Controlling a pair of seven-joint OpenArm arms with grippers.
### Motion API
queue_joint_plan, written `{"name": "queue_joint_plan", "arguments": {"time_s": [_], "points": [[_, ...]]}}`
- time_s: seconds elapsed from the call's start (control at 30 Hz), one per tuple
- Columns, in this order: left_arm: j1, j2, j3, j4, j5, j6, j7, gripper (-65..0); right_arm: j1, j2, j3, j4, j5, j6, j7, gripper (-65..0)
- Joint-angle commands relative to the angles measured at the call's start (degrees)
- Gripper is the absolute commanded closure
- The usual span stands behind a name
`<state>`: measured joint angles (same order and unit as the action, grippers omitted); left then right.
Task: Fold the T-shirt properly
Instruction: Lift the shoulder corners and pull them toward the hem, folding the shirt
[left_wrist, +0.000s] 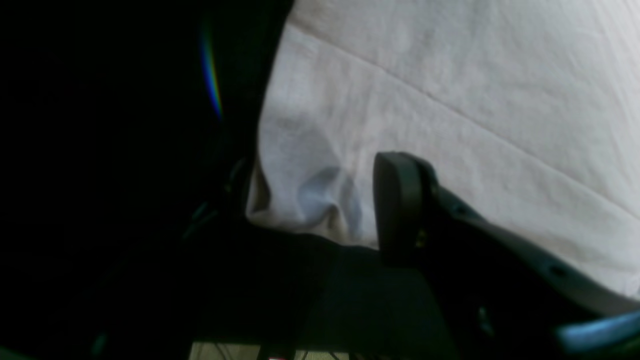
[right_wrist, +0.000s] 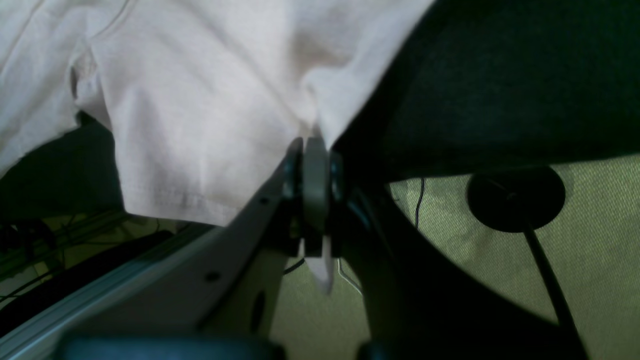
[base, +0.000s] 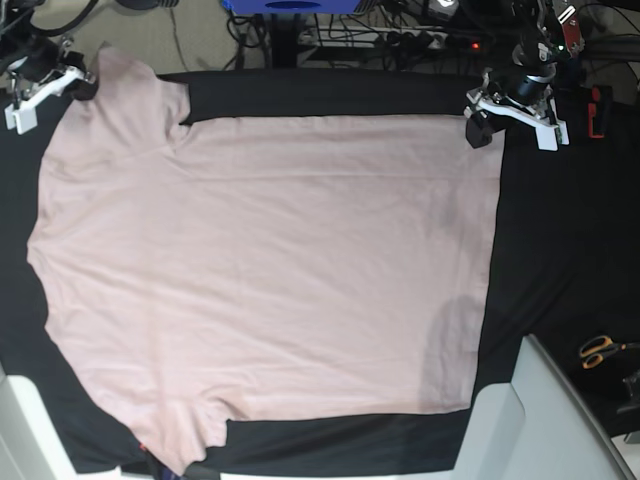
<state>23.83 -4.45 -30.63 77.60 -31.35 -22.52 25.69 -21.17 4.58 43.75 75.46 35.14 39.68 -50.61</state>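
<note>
The pale pink T-shirt (base: 270, 260) lies spread flat on the black tablecloth (base: 570, 250), neck end toward the left of the base view. My right gripper (base: 80, 85) is at the far left corner, at a sleeve. In the right wrist view, the right gripper (right_wrist: 315, 160) is shut on a fold of the T-shirt (right_wrist: 200, 100), with a bit of cloth poking out below its fingers. My left gripper (base: 480, 125) is at the far right hem corner. Its jaws (left_wrist: 317, 195) stand apart with the bunched hem corner of the T-shirt (left_wrist: 450, 75) between them; one finger (left_wrist: 400, 210) shows, the other is lost in the dark.
Orange-handled scissors (base: 598, 350) lie at the right edge of the table. A pale grey box (base: 540, 420) stands at the near right corner. Cables and equipment crowd the far edge. A round black stand base (right_wrist: 515, 197) sits on the beige floor below the table.
</note>
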Motion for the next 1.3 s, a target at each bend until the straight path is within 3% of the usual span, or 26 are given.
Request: {"name": "queue_joint_plan", "arguments": {"time_s": [0.0, 0.1, 0.13, 0.27, 0.5, 0.67, 0.87, 1.03, 1.2, 1.27], "points": [[0.6, -0.1, 0.2, -0.5, 0.8, 0.4, 1.8, -25.5, -0.3, 0.7, 0.2, 0.6, 0.6, 0.3, 0.5, -0.5], [-1.0, -0.1, 0.3, -3.4, 0.8, 0.4, 1.8, -1.3, -0.3, 0.6, 0.2, 0.6, 0.6, 0.3, 0.5, -0.5], [-1.4, -0.1, 0.0, -4.9, 0.8, 0.4, 1.8, 0.0, -0.3, 0.6, 0.2, 0.6, 0.6, 0.3, 0.5, -0.5], [-2.7, -0.1, 0.2, -7.4, 0.8, 0.4, 1.9, 0.0, -0.4, 0.5, 0.2, 1.2, 0.6, 0.3, 0.0, -0.5], [-1.2, 0.6, 0.3, 0.4, 0.8, 0.8, 2.7, 0.0, 0.9, 1.0, -1.8, 6.5, 0.7, 0.3, -1.8, -0.5], [-1.6, 0.7, -0.2, 6.7, 0.8, 0.8, 10.0, 0.0, 2.7, 2.1, -2.9, 8.4, 0.7, 0.3, -3.4, -0.5], [-2.3, 1.5, -0.2, 14.8, 0.8, 0.9, 13.3, 0.0, 4.0, 2.4, -3.1, 13.3, 0.7, 0.3, -5.3, -0.5], [-5.0, 1.5, 0.3, 15.1, 0.9, 5.2, 13.3, 0.0, 8.2, 3.6, -3.1, 13.3, 0.7, 0.3, -7.6, -0.5], [-8.0, 1.2, 0.3, 14.5, 1.1, 5.5, 14.6, 0.0, 12.3, 4.9, -3.1, 12.5, 0.3, 0.3, -7.6, -0.5], [-10.0, 1.2, 0.3, 14.0, 1.0, 5.5, 16.1, 0.0, 14.6, 5.3, -3.1, 10.9, -2.4, 0.3, -7.6, -0.5]]}}
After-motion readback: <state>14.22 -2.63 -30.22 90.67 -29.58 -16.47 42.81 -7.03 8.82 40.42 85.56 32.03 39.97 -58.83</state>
